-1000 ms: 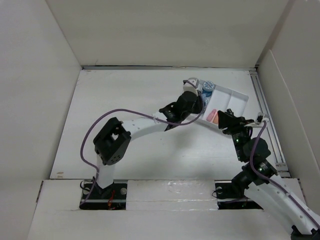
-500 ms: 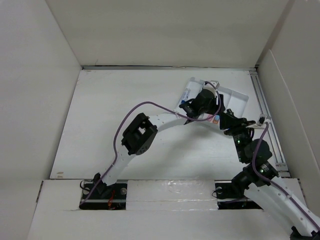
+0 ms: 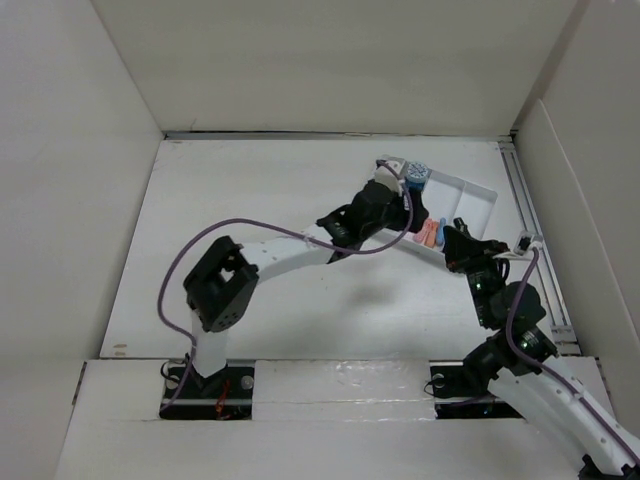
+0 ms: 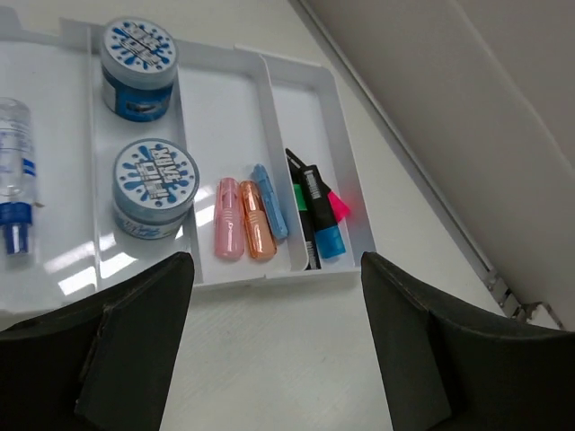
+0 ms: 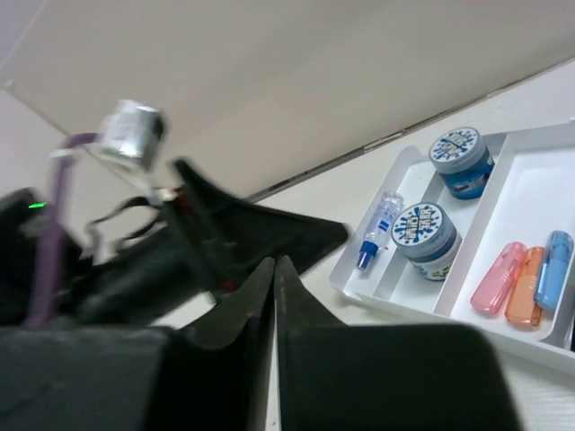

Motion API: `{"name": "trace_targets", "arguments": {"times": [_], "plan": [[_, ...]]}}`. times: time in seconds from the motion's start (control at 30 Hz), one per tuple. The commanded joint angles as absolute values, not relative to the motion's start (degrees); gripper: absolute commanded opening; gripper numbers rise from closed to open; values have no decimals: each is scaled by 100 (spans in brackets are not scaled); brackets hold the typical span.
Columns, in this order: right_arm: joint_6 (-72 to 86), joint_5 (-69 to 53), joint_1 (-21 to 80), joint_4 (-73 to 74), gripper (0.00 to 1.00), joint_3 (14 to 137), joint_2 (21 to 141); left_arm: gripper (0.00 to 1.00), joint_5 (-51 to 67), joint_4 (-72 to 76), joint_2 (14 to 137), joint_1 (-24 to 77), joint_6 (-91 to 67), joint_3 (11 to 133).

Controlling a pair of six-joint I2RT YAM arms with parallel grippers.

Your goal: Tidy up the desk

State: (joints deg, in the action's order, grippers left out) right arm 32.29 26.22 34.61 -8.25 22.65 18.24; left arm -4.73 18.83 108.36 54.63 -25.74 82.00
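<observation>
The desk (image 3: 250, 220) is a matte white tabletop between white walls. A white compartmented tray (image 4: 269, 274) lies at its far right (image 3: 482, 190). It holds two blue tubs (image 4: 154, 184), a small clear bottle (image 4: 11, 171), pink (image 4: 228, 218), orange (image 4: 256, 220) and blue (image 4: 269, 197) capsule-shaped pieces, and a few markers (image 4: 316, 215). My left gripper (image 4: 274, 314) hangs open over bare desk just short of the tray's near edge, holding nothing. My right gripper (image 5: 274, 278) is shut and empty, beside the tray (image 5: 404, 305).
The left arm's dark wrist and purple cable (image 5: 63, 233) fill the left of the right wrist view, close to my right gripper. A metal rail (image 3: 530, 230) runs along the desk's right edge. White walls stand on three sides.
My left gripper has opened wide; its arm reached over the tray and drew back. My right gripper has closed its jaws.
</observation>
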Motion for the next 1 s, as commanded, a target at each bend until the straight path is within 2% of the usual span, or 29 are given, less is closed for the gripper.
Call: {"name": "trace_targets", "arguments": {"times": [0.0,0.17,0.37,0.5,0.67,0.8,0.97], "plan": [[2954,2102,3507,-1448,4,2250,1915,70,-1010,2819,9479,5362,-2495,7245],[2786,1029,3507,-1784,0,2399,2626,70,-1553,2892,8106,5238,-2549,5752],[2611,229,3560,-2336,2,2321,2804,68,-2775,2619,6471,5344,-2671,4687],[2584,167,3560,-2505,6,2232,2812,67,-3295,2400,5487,5344,-2917,4202],[2593,184,3612,-2496,8,2268,2874,66,-3717,2251,4861,5344,-3339,3569],[2619,97,3612,-2461,11,2338,2935,63,-3745,2196,4597,5344,-3437,3437],[2654,220,3612,-2224,17,2539,2857,66,-3648,2023,4579,5344,-3419,3603]]}}
